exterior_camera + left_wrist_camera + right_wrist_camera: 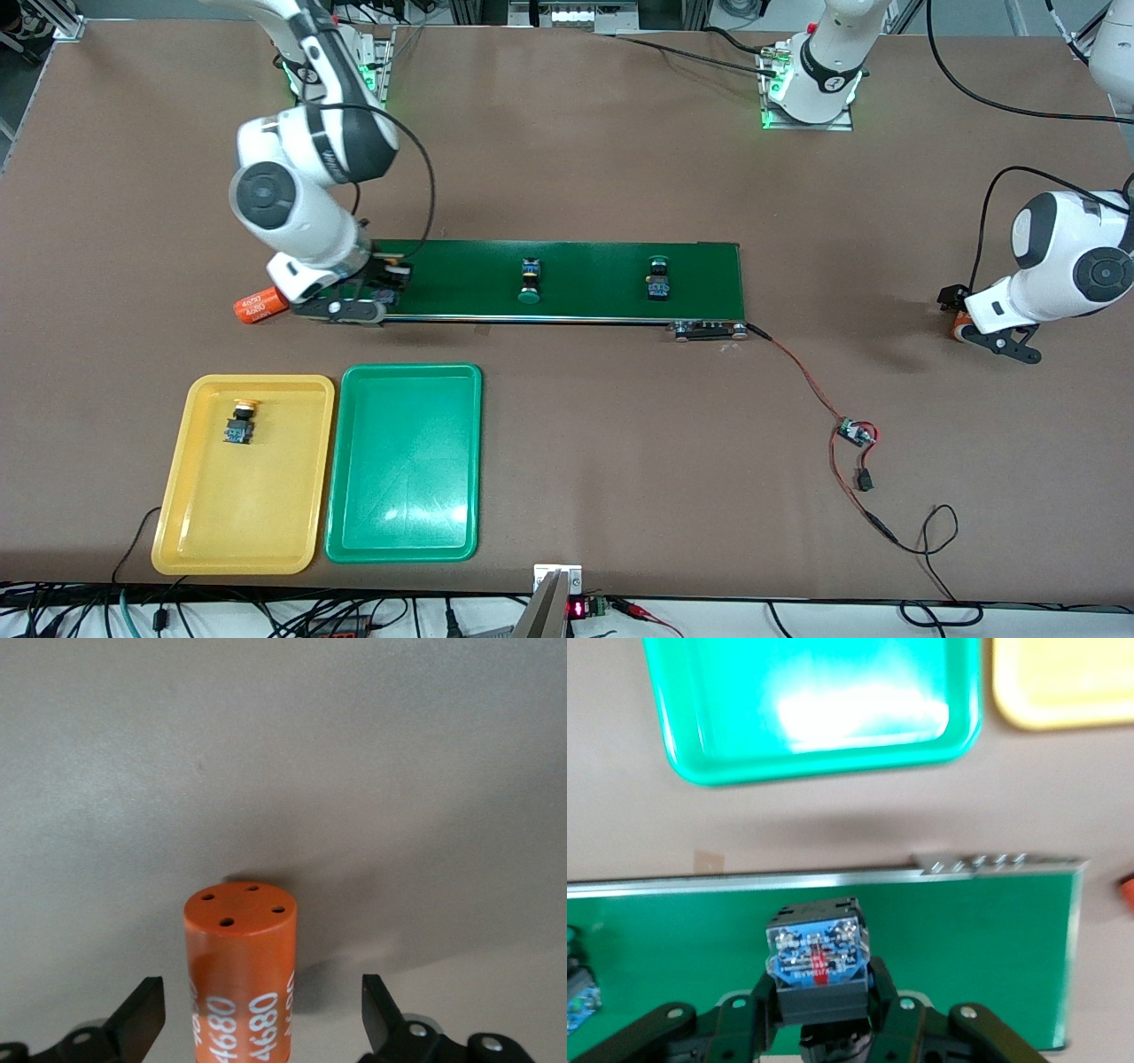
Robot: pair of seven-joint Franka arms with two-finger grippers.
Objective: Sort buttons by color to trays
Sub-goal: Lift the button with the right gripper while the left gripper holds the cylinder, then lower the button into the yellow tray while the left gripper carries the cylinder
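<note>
My right gripper (pixel 387 282) is at the right arm's end of the green conveyor belt (pixel 594 266). In the right wrist view it (pixel 819 992) is shut on a button's black-and-blue body (pixel 818 961); its cap is hidden. Two green-capped buttons lie on the belt, one mid-belt (pixel 529 282), one toward the left arm's end (pixel 657 279). A yellow-capped button (pixel 239 424) lies in the yellow tray (pixel 266 523). The green tray (pixel 403 496) beside it holds nothing. My left gripper (pixel 997 337) is open, its fingers (pixel 146 1014) on either side of an orange cylinder (pixel 241 974).
A second orange cylinder (pixel 257 307) lies on the table beside the belt's end, under the right arm. A red-and-black cable with a small circuit board (pixel 855 432) runs from the belt's other end toward the front edge. Both trays also show in the right wrist view: the green one (pixel 815 762) and the yellow one (pixel 1063 691).
</note>
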